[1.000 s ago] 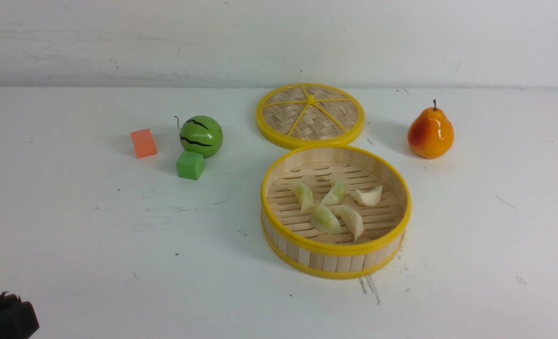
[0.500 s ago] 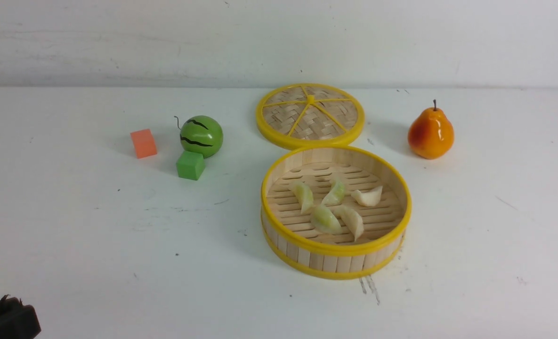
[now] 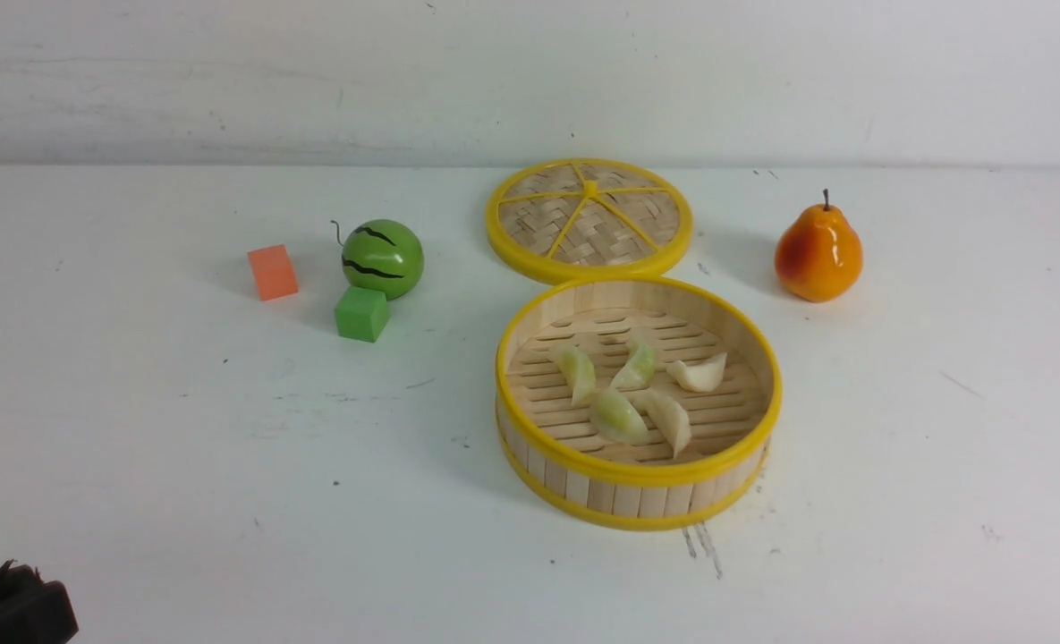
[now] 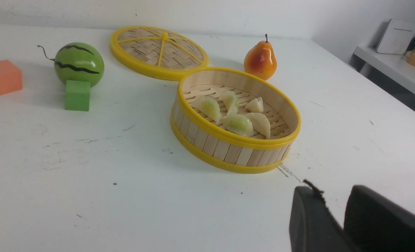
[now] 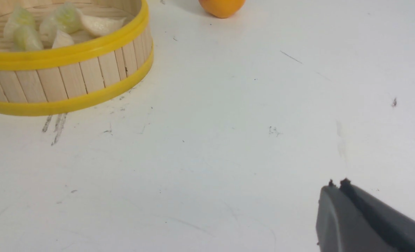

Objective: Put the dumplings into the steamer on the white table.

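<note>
Several glossy cream-to-pale-green dumplings lie together on the slatted floor of the round bamboo steamer, which stands on the white table right of centre. In the left wrist view the dumplings sit inside the steamer. My left gripper hovers near the table's front, well short of the steamer, open by a narrow gap with nothing in it. Only its dark tip shows in the front view's lower left corner. My right gripper is shut and empty, over bare table to the right of the steamer.
The flat woven lid lies just behind the steamer. An orange pear stands at the back right. A green watermelon toy, a green cube and an orange cube sit at the back left. A side shelf lies beyond the table's right edge.
My left gripper's tip has hardly moved in the front view's corner. The dumplings and the steamer have not moved.
</note>
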Robot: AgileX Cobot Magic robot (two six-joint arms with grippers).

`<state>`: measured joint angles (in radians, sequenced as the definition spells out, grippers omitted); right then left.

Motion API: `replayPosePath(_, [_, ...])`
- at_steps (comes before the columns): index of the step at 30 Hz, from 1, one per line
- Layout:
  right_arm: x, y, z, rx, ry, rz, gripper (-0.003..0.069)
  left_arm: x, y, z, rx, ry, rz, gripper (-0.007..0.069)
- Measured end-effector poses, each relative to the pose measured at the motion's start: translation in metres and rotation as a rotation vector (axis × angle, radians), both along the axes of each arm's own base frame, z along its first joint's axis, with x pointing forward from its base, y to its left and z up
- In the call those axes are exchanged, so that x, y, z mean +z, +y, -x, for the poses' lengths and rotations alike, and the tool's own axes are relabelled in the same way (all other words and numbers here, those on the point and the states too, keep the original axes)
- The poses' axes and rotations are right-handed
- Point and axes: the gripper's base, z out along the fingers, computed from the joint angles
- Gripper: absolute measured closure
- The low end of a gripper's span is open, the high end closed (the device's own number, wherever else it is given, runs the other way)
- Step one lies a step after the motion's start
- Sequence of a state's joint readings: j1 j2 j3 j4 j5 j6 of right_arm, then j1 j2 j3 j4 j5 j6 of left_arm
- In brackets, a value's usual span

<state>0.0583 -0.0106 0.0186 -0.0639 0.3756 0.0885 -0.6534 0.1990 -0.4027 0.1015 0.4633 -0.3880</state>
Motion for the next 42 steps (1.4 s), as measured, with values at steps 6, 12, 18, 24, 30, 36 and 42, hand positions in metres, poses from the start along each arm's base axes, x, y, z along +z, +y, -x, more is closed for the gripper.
replayPosePath(6, [0.000, 0.000, 0.000, 0.000, 0.000, 0.000, 0.0676, 0.000, 0.000, 0.000, 0.000, 0.000, 0.000, 0.0464])
replayPosePath(12, [0.000, 0.000, 0.000, 0.000, 0.000, 0.000, 0.0674, 0.000, 0.000, 0.000, 0.000, 0.000, 0.000, 0.0460])
replayPosePath(18, [0.000, 0.000, 0.000, 0.000, 0.000, 0.000, 0.0669, 0.000, 0.000, 0.000, 0.000, 0.001, -0.001, 0.0449])
replayPosePath(24, [0.000, 0.000, 0.000, 0.000, 0.000, 0.000, 0.0664, -0.007, -0.002, -0.003, -0.002, -0.029, -0.002, 0.0453])
replayPosePath(30, [0.000, 0.000, 0.000, 0.000, 0.000, 0.000, 0.0659, 0.000, -0.005, -0.007, 0.017, -0.234, 0.063, 0.0607])
replayPosePath(36, [0.000, 0.000, 0.000, 0.000, 0.000, 0.000, 0.0657, -0.014, 0.004, -0.017, 0.212, -0.328, 0.118, 0.0638])
replayPosePath(42, [0.000, 0.000, 0.000, 0.000, 0.000, 0.000, 0.0650, -0.049, 0.015, -0.023, 0.391, -0.285, 0.058, 0.0638])
